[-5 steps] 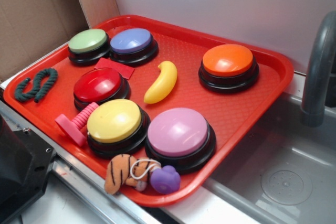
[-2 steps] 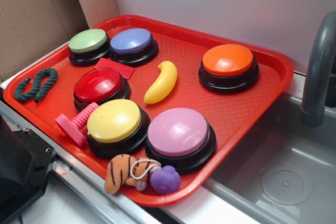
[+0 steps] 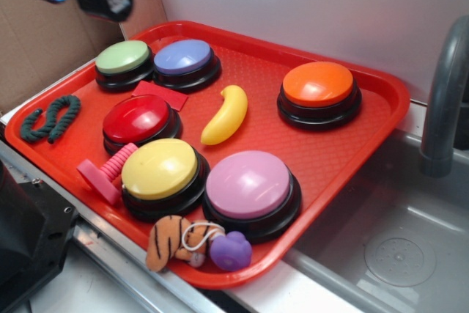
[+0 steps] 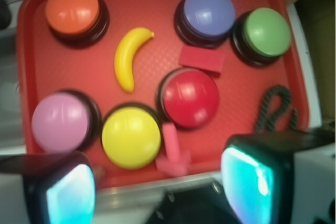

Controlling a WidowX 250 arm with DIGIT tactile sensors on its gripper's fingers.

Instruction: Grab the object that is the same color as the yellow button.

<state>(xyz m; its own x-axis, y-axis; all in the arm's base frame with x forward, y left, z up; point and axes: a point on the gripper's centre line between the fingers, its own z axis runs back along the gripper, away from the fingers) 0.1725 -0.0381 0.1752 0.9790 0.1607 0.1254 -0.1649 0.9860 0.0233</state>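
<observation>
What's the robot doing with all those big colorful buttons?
It is after the small yellow plastic toy banana, which matches the round yellow dome button. The banana lies untouched in the middle of the red plastic tray. The gripper hangs open high above the tray, holding nothing.

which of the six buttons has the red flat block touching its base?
The red button: the flat red block lies against its edge. The blue button looks just clear of the block; the green, orange, pink and yellow ones sit farther off.
</observation>
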